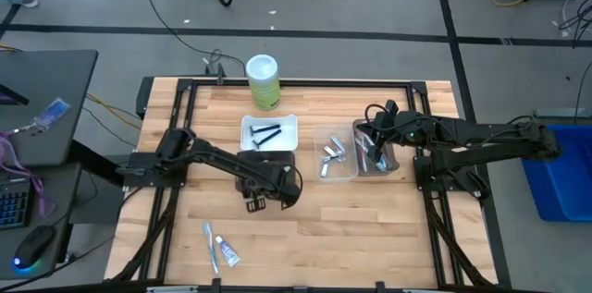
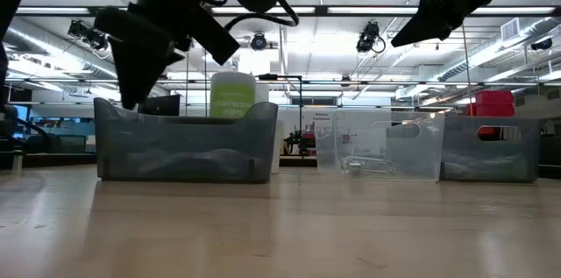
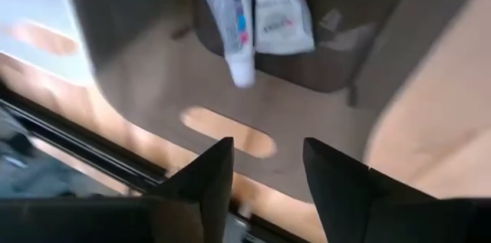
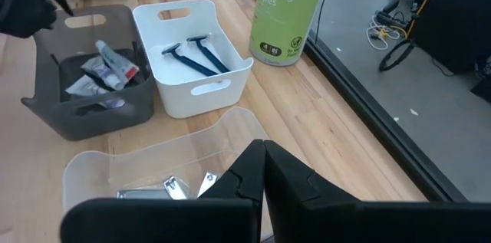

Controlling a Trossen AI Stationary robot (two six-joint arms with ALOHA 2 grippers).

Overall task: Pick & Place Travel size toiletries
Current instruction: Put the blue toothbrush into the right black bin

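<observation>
Three white-and-blue toothpaste tubes [image 3: 257, 13] lie in the grey tray [image 3: 146, 82] at mid-table; my left gripper [image 3: 268, 168] hangs open just above that tray [image 1: 282, 160], touching nothing. Two dark blue razors [image 4: 192, 51] lie in the white tray [image 1: 268, 133]. Little silvery nail clippers rest in the clear tray [image 4: 153, 159]. One more toothpaste tube [image 1: 228, 255] and a slim toothbrush [image 1: 211, 241] lie on the wood near the near edge. My right gripper [image 4: 265, 174] is shut and raised above the clear tray and a second grey tray [image 1: 388, 162].
The tall green-and-white canister [image 1: 263, 80] stands at the far edge behind the white tray. The white tray sits behind the first grey one, with the clear and second grey trays side by side to their right. Bare wood [image 1: 370, 238] lies toward the near edge, to the right of the loose tube.
</observation>
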